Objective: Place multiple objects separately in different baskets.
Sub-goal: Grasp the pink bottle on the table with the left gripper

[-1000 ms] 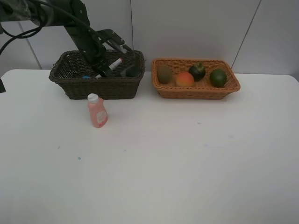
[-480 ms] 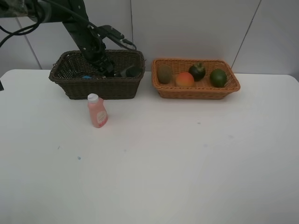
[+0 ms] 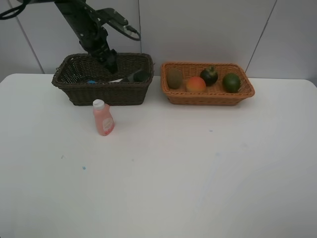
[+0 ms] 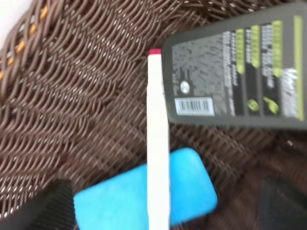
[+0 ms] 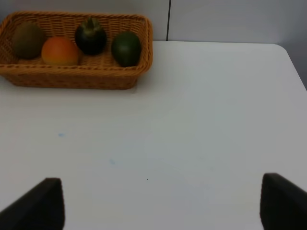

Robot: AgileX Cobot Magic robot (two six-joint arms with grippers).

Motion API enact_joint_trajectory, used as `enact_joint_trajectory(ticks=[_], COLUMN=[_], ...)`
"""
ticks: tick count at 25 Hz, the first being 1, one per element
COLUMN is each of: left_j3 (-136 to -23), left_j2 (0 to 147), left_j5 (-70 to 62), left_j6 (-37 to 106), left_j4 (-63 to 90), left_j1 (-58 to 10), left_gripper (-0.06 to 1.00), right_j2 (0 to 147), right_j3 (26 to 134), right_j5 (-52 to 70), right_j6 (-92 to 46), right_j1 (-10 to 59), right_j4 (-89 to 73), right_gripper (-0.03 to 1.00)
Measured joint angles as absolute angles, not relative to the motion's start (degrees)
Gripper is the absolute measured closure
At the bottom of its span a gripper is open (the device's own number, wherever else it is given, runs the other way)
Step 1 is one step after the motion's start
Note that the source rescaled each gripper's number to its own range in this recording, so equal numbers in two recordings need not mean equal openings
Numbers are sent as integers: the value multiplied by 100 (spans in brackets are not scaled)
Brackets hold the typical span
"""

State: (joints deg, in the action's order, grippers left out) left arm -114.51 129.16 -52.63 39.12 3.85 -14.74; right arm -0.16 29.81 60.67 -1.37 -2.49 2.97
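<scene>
My left gripper (image 3: 111,62) hangs open over the dark brown basket (image 3: 74,93), holding nothing. The left wrist view looks down on the basket floor: the white red-ended marker (image 4: 157,143) lies loose across a blue eraser (image 4: 124,201), beside the dark pump bottle (image 4: 230,81), below the open left gripper (image 4: 165,211). The pink white-capped bottle (image 3: 103,118) stands on the table in front of that basket. Kiwi (image 3: 174,78), peach (image 3: 196,85), mangosteen (image 3: 209,75) and green fruit (image 3: 231,82) sit in the light basket (image 3: 208,99). My right gripper (image 5: 163,203) is open over bare table.
The two baskets stand side by side at the back of the white table (image 3: 173,173), close to the wall. In the right wrist view the light basket (image 5: 76,79) is ahead and to one side, with the table's far corner (image 5: 283,50) off to the right.
The left gripper opened and let the marker drop into the dark basket, then rose above it. The right arm has not moved.
</scene>
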Motion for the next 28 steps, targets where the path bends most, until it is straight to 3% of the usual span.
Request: enact_joint_trajectory(ticks=[13,23,28], left_j3=[-11451,-11378,-10707], left_j2=[11819,11050,10542], left_j5=[-6816,-6888,-6888], left_j6=[3616,2980,2924], left_j4=[366,366,392], left_j1=[-1474,-1698,-1944], left_gripper=[-5,-5,-5], right_j2=[-16,-16,-16], right_j3=[2981,2981,2981], right_j5=[6067,6067,6067], right_j6=[-137,-137,-137], right_j1=[-249,-249,-249], right_j4=[297,297,297], right_gripper=[-2,-2,-2])
